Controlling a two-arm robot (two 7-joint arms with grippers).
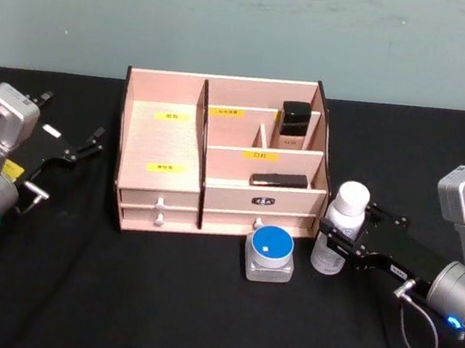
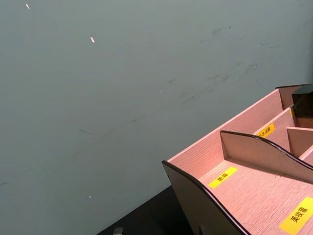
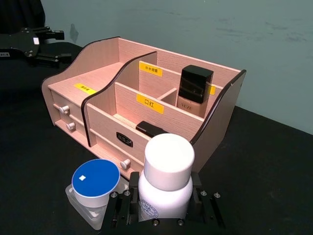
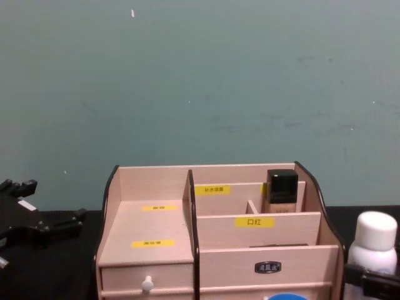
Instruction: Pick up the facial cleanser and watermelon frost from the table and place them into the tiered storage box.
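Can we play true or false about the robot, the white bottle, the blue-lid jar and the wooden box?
1. The right gripper is closed around the white bottle. True.
2. The blue-lidded jar is inside the tiered storage box. False: it stands on the table, just in front of the box's drawers.
3. A dark-capped bottle stands in the box's back right compartment. True.
4. The left gripper is carrying something. False: it is open and empty, off to the left of the box.
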